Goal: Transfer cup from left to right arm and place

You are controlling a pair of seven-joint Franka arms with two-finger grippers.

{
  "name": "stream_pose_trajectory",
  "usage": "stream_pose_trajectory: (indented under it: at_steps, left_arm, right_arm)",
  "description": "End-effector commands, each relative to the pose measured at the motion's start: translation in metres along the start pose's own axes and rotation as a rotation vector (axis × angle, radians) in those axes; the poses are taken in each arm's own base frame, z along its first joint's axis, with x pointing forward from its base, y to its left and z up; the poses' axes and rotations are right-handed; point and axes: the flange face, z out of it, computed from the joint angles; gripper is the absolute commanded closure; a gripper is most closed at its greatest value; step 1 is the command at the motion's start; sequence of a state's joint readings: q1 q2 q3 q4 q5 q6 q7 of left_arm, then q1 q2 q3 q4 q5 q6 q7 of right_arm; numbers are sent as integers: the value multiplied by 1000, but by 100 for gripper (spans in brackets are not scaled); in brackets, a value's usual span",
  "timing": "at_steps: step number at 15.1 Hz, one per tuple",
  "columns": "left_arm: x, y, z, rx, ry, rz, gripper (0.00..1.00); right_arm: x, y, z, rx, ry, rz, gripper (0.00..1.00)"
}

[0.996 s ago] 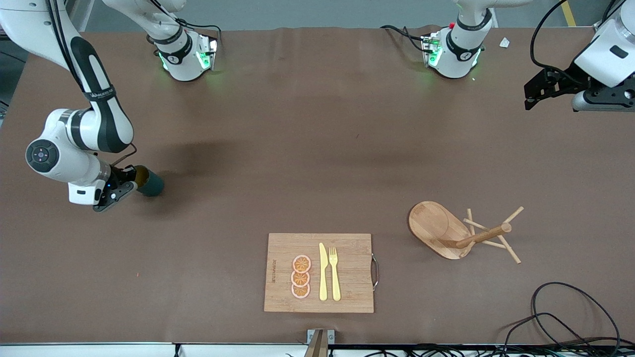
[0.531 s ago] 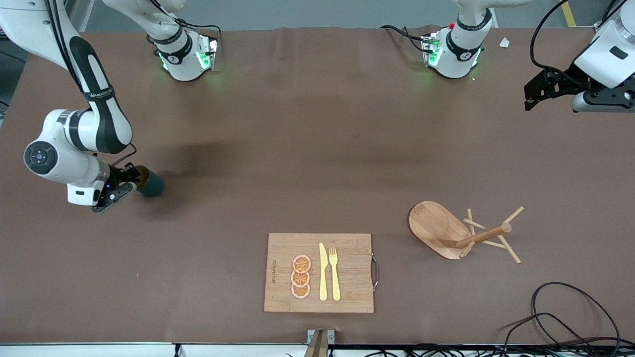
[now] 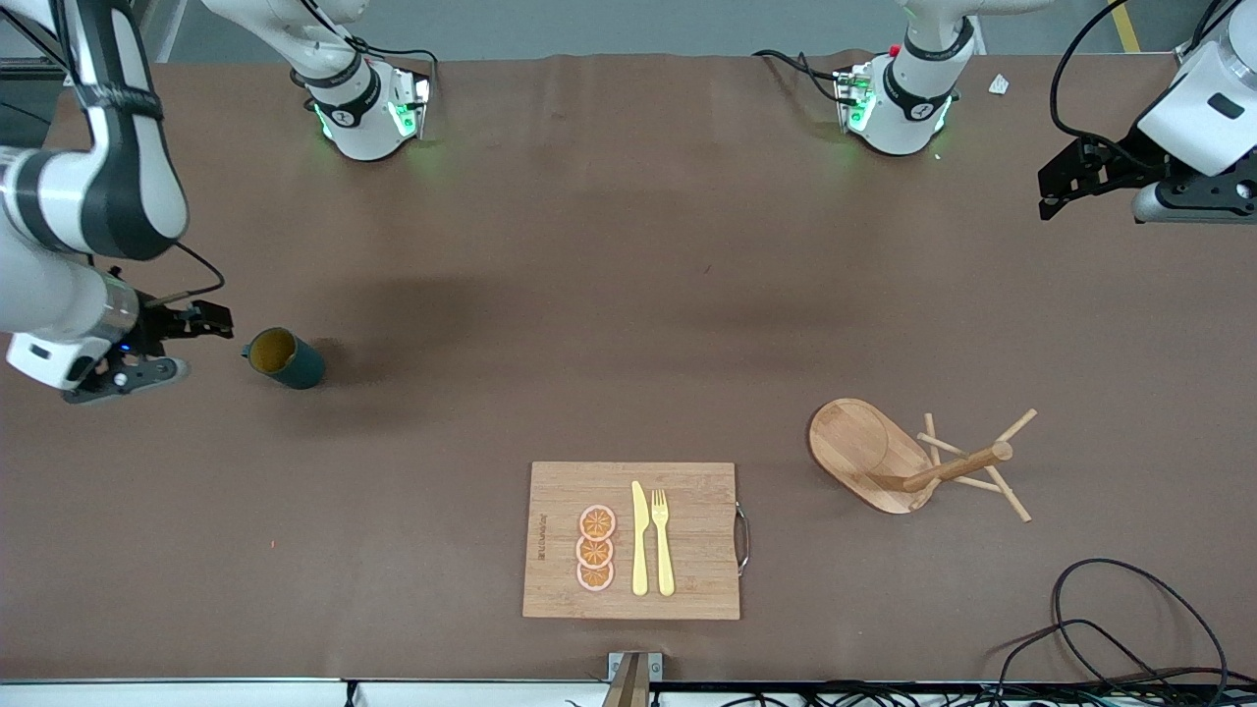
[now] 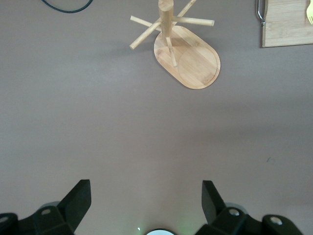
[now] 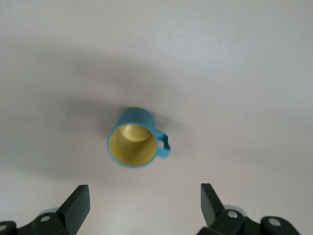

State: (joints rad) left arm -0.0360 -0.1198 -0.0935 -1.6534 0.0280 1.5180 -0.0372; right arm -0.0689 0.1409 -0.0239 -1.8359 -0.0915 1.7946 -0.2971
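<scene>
The cup (image 3: 283,357), dark teal with an ochre inside, stands by itself on the brown table near the right arm's end. In the right wrist view the cup (image 5: 133,144) shows its yellow inside and side handle, clear of the fingers. My right gripper (image 3: 187,346) is open and empty, high above the cup; it also shows in its own view (image 5: 143,188). My left gripper (image 3: 1059,185) is open and empty, and waits above the table at the left arm's end; it also shows in its own view (image 4: 145,188).
A wooden mug rack (image 3: 923,462) with pegs stands toward the left arm's end, seen also in the left wrist view (image 4: 186,54). A cutting board (image 3: 631,540) with orange slices, a knife and a fork lies near the front edge. Cables (image 3: 1129,628) lie at the front corner.
My right gripper has opened, let go of the cup and risen nearly straight up. The cup stays where it was. The left arm has not moved.
</scene>
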Motion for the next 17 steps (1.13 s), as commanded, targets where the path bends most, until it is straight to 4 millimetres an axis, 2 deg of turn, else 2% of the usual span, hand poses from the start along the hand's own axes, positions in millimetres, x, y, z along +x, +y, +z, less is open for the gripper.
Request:
stream_pose_trajectory:
  at_steps: [1, 2, 6, 11, 17]
  left_arm:
    - [-2, -1, -2, -15, 10, 8, 0]
    - [-1, -1, -2, -15, 12, 8, 0]
    - [-1, 0, -2, -15, 13, 8, 0]
    - [-1, -1, -3, -46, 15, 3, 0]
    - [-3, -4, -6, -45, 23, 2, 0]
  right_arm:
    - [-2, -1, -48, 72, -9, 100, 0]
    - [-5, -1, -64, 80, -13, 106, 0]
    - [-11, 8, -106, 75, 26, 121, 0]
    - [-8, 11, -125, 63, 48, 140, 0]
    - [-13, 3, -124, 95, 21, 141, 0]
